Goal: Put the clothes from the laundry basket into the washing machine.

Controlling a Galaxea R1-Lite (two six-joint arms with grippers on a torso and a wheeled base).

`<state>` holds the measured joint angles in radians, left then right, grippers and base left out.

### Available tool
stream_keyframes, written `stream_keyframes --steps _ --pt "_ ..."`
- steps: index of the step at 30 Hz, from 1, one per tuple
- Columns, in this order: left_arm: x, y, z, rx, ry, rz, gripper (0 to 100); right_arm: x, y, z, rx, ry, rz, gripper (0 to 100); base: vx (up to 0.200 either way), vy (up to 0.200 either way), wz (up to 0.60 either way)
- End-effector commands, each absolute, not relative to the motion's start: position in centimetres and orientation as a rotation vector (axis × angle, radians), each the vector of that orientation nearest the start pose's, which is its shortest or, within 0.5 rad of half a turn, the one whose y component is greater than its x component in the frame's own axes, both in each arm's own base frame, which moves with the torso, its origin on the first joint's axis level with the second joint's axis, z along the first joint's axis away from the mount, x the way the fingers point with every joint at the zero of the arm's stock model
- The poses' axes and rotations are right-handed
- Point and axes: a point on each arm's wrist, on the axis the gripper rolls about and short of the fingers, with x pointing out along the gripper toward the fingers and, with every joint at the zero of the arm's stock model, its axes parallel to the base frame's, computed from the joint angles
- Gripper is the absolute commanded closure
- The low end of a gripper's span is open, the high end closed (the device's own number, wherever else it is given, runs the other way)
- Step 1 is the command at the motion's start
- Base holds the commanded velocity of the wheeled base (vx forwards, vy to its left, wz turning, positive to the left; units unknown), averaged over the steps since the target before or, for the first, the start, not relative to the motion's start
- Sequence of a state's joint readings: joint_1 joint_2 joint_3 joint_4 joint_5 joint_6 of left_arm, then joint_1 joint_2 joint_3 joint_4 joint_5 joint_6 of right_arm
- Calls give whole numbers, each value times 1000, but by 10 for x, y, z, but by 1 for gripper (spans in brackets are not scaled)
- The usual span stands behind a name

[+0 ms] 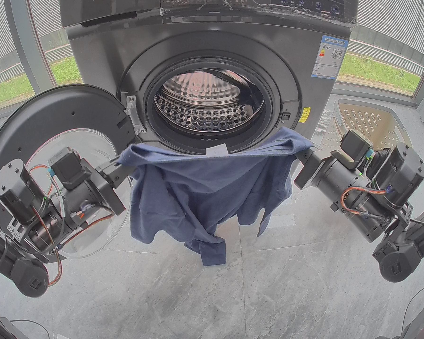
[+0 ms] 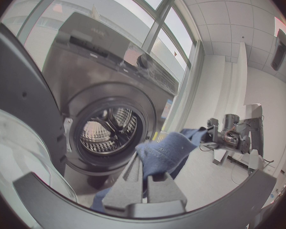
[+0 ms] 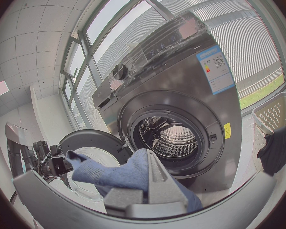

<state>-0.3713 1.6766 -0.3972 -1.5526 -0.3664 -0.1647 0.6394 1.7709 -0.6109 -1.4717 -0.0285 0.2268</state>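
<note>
A blue T-shirt [image 1: 202, 184] hangs stretched just below the washing machine's open drum mouth [image 1: 207, 102]. My left gripper [image 1: 121, 160] is shut on the left corner of its hem, and my right gripper [image 1: 302, 152] is shut on the right corner of its hem. The shirt's body and a sleeve dangle toward the floor. From the left wrist, the fingers [image 2: 133, 178] pinch the blue cloth [image 2: 168, 150]. From the right wrist, the same cloth [image 3: 117, 174] runs from my fingers [image 3: 159, 175] across to the left gripper [image 3: 65, 164]. The laundry basket [image 1: 372, 123] stands to the right of the machine, behind my right arm.
The machine's round door [image 1: 56, 118] is swung fully open to the left, right behind my left arm. A dark garment [image 3: 278, 150] hangs over the basket's rim [image 3: 270, 108]. Grey tiled floor [image 1: 268, 283] lies open in front of the machine.
</note>
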Motion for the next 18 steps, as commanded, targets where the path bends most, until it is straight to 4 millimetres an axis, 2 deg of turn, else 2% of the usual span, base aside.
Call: stream_keyframes --steps 1,7,13,18 --pt "235 -95 203 -163 -323 -706 100 231 168 206 335 -268 635 100 0 0 0" --pt "230 -93 219 -172 -387 -680 100 227 165 209 335 -278 633 100 0 0 0" --pt "229 -93 218 -173 -384 -678 100 230 154 209 322 -281 594 100 0 0 0" --pt "229 -93 215 -172 -370 -681 100 233 153 213 326 -298 583 100 0 0 0"
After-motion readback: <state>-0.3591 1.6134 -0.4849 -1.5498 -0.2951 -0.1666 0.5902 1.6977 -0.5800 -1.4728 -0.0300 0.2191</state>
